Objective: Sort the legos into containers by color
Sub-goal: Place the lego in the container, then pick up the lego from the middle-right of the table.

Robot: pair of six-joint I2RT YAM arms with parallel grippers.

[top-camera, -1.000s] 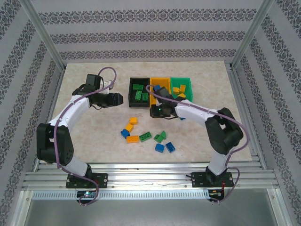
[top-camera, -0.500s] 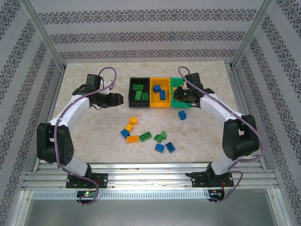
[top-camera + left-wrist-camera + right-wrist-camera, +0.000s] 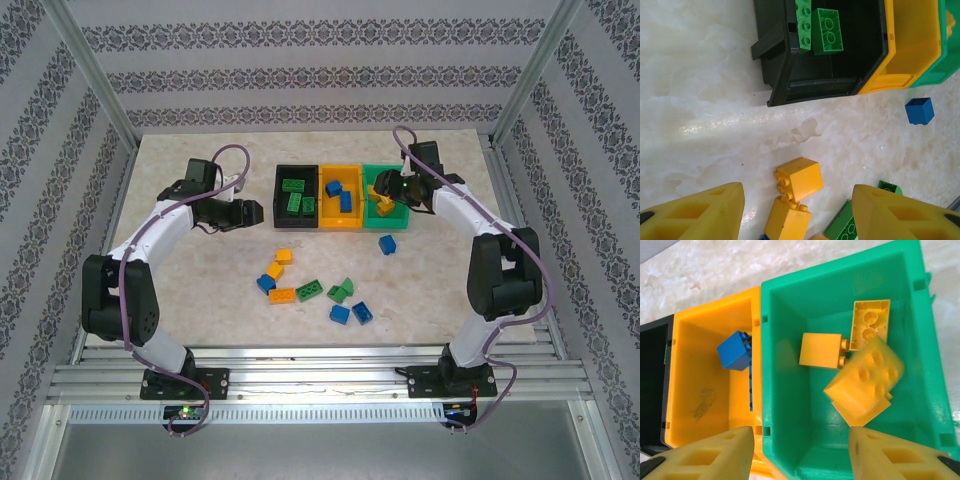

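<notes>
Now right gripper (image 3: 800, 436) hangs above green bin (image 3: 785, 305), jaws apart, empty; yellow bricks (image 3: 865, 385) collected inside. Left gripper (image 3: 797, 191) apart, empty, near black bin (image 3: 810, 87). Loose bricks (image 3: 308, 290) wait on table (image 3: 200, 290).

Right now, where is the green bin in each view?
Top external: green bin at the right end of the bin row.
Left wrist: green bin at the top right corner, cropped.
Right wrist: green bin in the centre, yellow legos inside.
Shared landmark: the orange bin beside it.
</notes>
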